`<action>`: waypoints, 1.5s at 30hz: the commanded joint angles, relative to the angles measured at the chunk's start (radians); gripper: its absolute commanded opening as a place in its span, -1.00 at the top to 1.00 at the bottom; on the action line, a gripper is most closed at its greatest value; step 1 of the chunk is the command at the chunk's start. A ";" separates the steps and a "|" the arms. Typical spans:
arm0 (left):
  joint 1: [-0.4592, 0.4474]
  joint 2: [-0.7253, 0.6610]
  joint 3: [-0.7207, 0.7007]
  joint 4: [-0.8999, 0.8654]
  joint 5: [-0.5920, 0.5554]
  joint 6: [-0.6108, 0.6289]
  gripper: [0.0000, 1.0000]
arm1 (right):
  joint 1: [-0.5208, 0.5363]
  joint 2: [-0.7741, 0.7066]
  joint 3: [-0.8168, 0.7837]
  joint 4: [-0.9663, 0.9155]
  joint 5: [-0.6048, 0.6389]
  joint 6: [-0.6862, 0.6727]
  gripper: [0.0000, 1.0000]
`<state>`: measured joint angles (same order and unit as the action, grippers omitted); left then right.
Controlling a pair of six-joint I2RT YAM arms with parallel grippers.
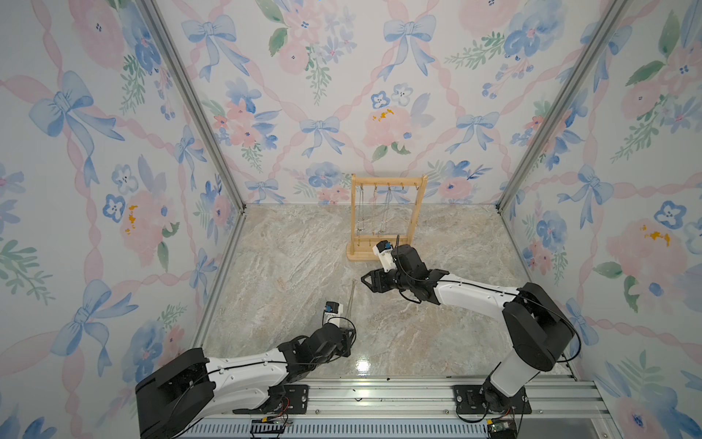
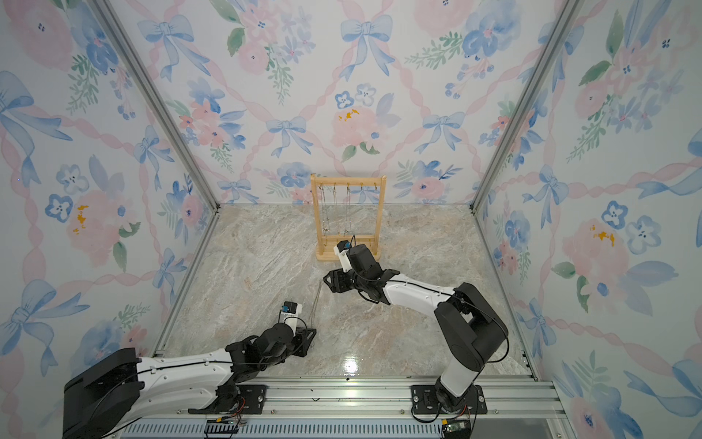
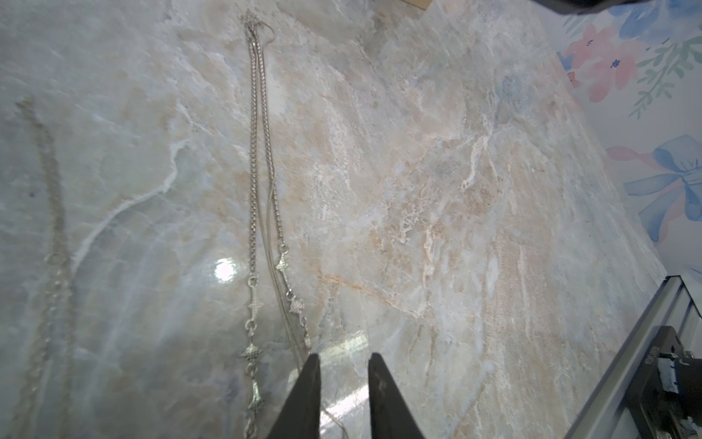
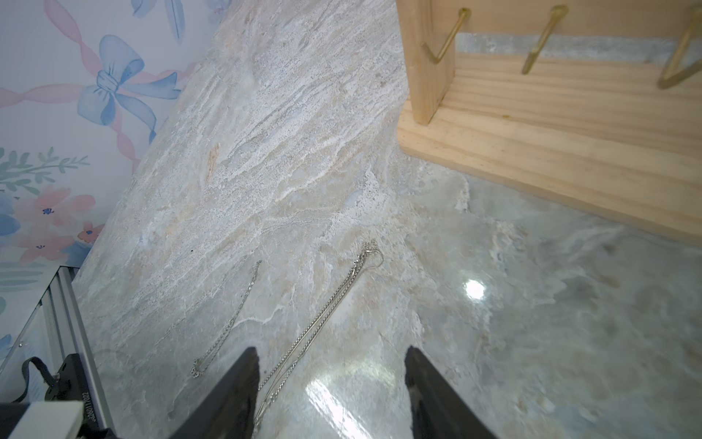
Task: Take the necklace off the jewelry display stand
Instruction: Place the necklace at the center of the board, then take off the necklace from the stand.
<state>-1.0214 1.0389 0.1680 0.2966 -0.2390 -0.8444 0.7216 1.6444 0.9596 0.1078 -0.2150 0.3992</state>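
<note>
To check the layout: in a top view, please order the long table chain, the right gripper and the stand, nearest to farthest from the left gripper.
1. Long chain, lying beside the left gripper.
2. Right gripper, mid-table, at the chain's far end.
3. Stand, at the back.

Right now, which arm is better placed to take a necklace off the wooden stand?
Probably the right arm: its open fingers are close to the jewelry display stand, where necklaces hang. The left arm sits farther away, over a necklace lying on the table.
</note>
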 commanded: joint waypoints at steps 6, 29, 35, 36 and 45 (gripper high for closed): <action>-0.006 -0.101 0.059 -0.027 -0.033 0.092 0.18 | -0.025 -0.259 -0.258 0.234 0.076 0.012 -0.18; 0.060 0.062 0.305 0.178 -0.187 0.387 -0.96 | -0.189 -0.745 -0.758 0.680 0.154 0.026 -0.09; 0.109 0.219 0.337 0.272 -0.150 0.413 -0.96 | -0.196 -0.697 -0.759 0.711 0.158 0.002 -0.07; 0.117 0.234 0.336 0.283 -0.145 0.418 -0.96 | -0.197 -0.689 -0.758 0.715 0.157 -0.003 -0.06; 0.186 0.262 0.285 0.317 -0.091 0.411 -0.96 | -0.197 -0.663 -0.670 0.589 0.179 -0.065 -0.04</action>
<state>-0.8543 1.2991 0.4709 0.5781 -0.3565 -0.4458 0.5354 0.9821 0.2287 0.7559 -0.0650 0.3794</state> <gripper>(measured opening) 0.980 0.522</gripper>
